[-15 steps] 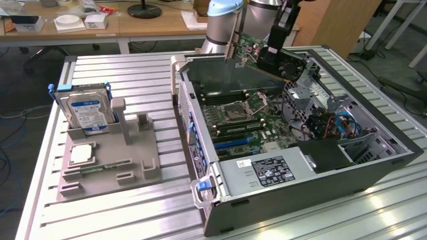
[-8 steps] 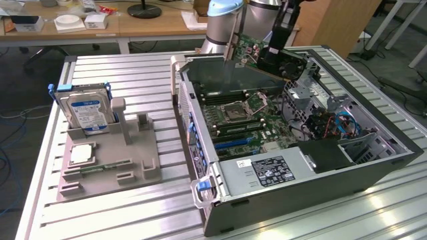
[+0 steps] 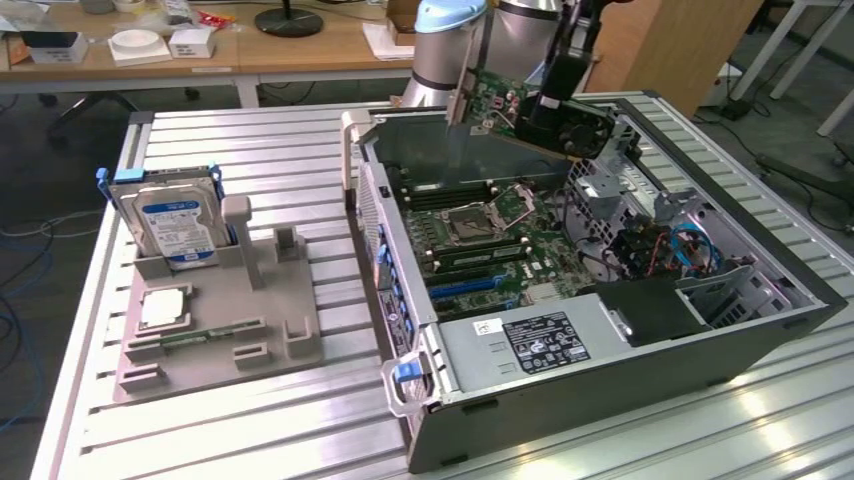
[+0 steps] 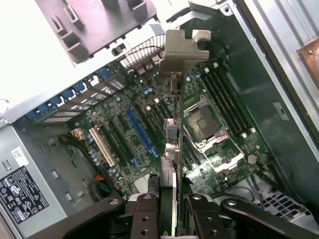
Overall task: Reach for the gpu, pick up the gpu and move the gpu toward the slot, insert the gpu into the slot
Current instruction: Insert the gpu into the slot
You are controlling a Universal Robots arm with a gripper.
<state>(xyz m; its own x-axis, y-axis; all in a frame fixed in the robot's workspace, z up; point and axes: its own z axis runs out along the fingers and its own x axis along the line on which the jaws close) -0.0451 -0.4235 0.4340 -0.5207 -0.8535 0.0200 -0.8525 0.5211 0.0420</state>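
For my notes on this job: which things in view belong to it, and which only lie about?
In the job: gpu, held in the jaws; blue slot; open computer case.
Lying about: hard drive; processor chip; grey holder.

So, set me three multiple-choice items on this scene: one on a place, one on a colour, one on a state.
1. The gpu is: A on the desk behind; B held over the open computer case; C standing in the grey holder.
2. The label on the hard drive is: A blue; B red; C yellow.
3. The hand is: A open and empty; B shut on the hard drive; C shut on the gpu.
Answers: B, the card hangs above the case's far end; A, the label shows blue and white; C, the card sits edge-on between the fingers.
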